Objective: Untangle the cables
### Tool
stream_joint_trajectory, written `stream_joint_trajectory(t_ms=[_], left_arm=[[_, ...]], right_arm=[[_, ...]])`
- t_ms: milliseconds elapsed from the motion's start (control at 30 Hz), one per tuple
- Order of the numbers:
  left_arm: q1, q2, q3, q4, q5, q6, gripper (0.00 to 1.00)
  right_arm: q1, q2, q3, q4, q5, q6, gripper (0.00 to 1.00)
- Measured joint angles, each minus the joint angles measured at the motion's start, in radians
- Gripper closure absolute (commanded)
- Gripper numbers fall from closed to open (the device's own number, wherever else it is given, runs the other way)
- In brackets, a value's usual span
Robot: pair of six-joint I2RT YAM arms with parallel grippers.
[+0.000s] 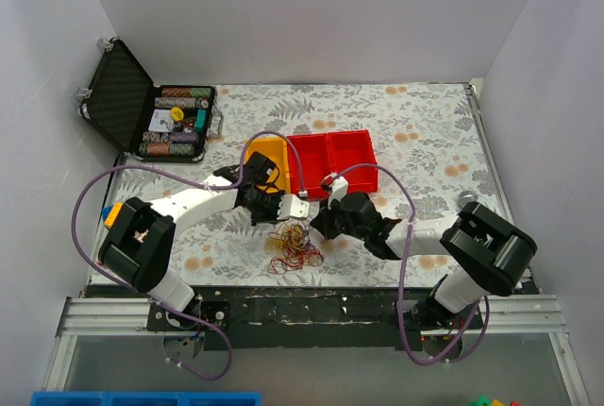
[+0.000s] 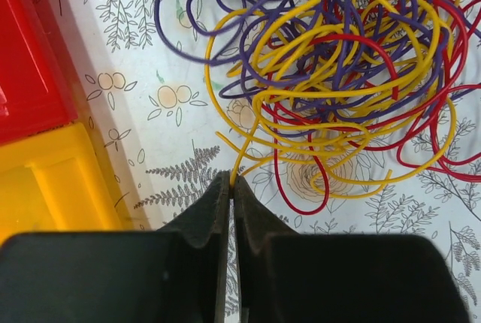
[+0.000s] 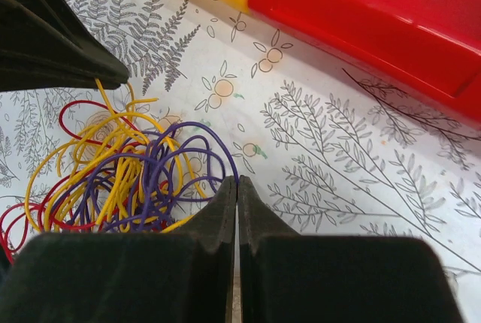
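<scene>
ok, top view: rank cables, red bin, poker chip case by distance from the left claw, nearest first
1. cables: at the left claw tips, one yellow strand pinched.
2. red bin: just behind, to the right.
3. poker chip case: far back-left corner.

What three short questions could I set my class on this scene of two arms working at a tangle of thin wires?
1. True or false: the left gripper is shut on a yellow strand of the bundle of thin red, yellow and purple wire loops.
2. Which colour of strand meets the closed tips of the right gripper? A red, B purple, C orange.
3. Fill in: the open black case of poker chips sits at the far ____ corner of the flower-patterned table.

Key: 1 true; 2 B; 3 left.
</scene>
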Motion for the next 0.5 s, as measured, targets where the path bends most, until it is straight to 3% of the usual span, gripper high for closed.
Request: stream_joint_trajectory(t_ms=[233, 500], left_arm=[[0.0, -0.119, 0.0, -0.055, -0.031, -0.054, 1.0], [0.041, -0.322, 0.038, -0.174, -0.058, -0.168, 1.0]], right_arm=[[0.0, -0.187, -0.039, -0.099, 0.124, 0.003, 0.99], [0.001, -0.522, -0.071, -0.354, 0.352, 0.054, 0.99]])
